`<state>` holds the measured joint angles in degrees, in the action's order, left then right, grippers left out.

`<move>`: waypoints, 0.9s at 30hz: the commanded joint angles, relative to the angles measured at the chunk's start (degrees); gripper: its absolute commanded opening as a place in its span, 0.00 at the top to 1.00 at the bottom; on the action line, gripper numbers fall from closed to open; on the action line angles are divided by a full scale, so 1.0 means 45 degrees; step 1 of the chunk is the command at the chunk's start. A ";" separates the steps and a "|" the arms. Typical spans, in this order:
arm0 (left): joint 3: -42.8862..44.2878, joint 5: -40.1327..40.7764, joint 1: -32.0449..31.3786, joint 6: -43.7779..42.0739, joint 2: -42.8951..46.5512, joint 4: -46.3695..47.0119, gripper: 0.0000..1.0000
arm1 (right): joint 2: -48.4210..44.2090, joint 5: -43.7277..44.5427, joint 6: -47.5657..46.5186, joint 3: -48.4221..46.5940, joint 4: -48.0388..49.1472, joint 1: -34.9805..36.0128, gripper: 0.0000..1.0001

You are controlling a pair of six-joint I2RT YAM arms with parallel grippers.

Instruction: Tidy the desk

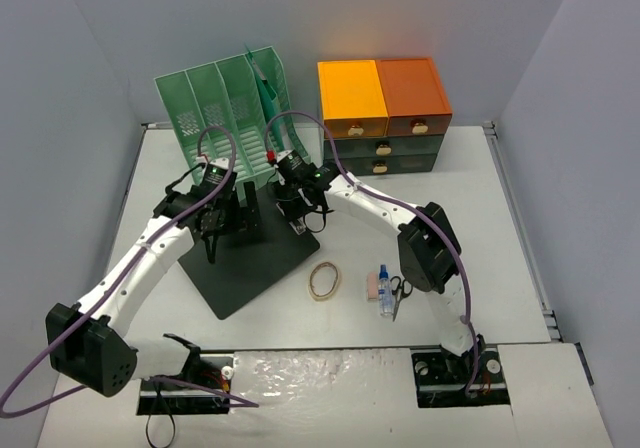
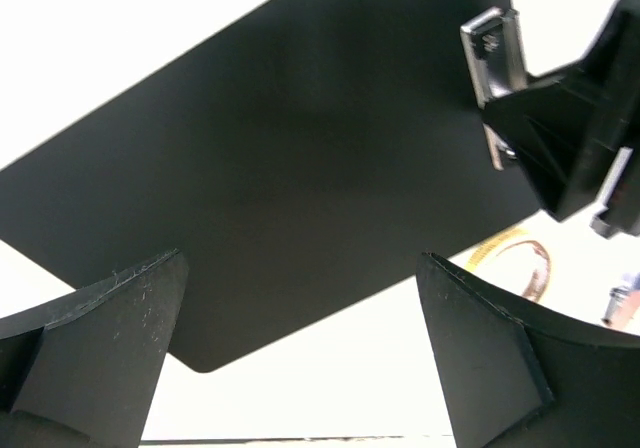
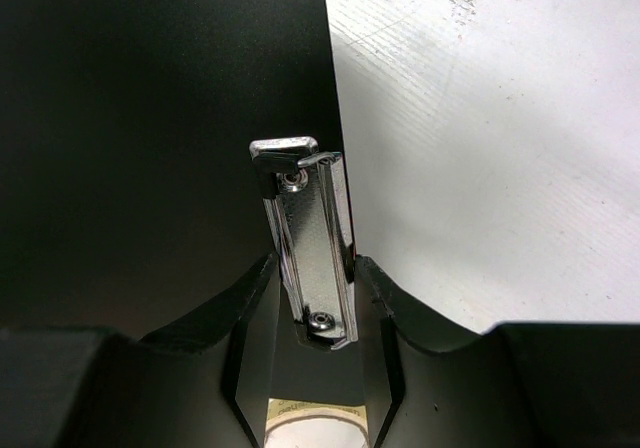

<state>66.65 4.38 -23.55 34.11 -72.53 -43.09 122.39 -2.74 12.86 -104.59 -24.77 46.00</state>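
The white desk (image 1: pixel 480 218) spreads beneath both arms, with a black clipboard (image 1: pixel 250 268) lying left of its middle, the right gripper (image 3: pixel 315 288) pinching its metal clip (image 3: pixel 305 238) and the left gripper (image 2: pixel 300 308) spread wide well above the board.

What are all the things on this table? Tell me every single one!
desk: one, white, under everything
file rack: one, green, far left
drawer cabinet: one, orange top, dark green below, right of the rack
clipboard: one, black, left half of the desk
clip: one, silver, on the clipboard's edge
roll of tape: one, tan, right of the clipboard
small block: one, pink, right of the tape
small bottle: one, clear, blue cap, beside the block
scissors: probably one pair, dark handles, by the bottle
left arm: one, white
right arm: one, white
left gripper: one, black, open above the clipboard
right gripper: one, black, closed on the clip
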 commanded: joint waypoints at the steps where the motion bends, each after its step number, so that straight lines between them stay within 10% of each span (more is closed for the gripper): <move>1: 0.0697 0.0852 -0.0607 -0.0852 0.0240 -0.0063 0.03 | -0.1281 -0.0515 0.0150 -0.0851 -0.0052 -0.0036 1.00; 27: 0.2189 0.9994 -0.9365 -0.3870 -0.2254 -0.2481 0.03 | -0.1304 -0.1392 0.0446 -0.2543 -0.1729 -0.0198 1.00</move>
<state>72.87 39.23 -59.36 19.98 -80.60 -51.24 122.27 -8.25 13.72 -113.80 -32.49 44.83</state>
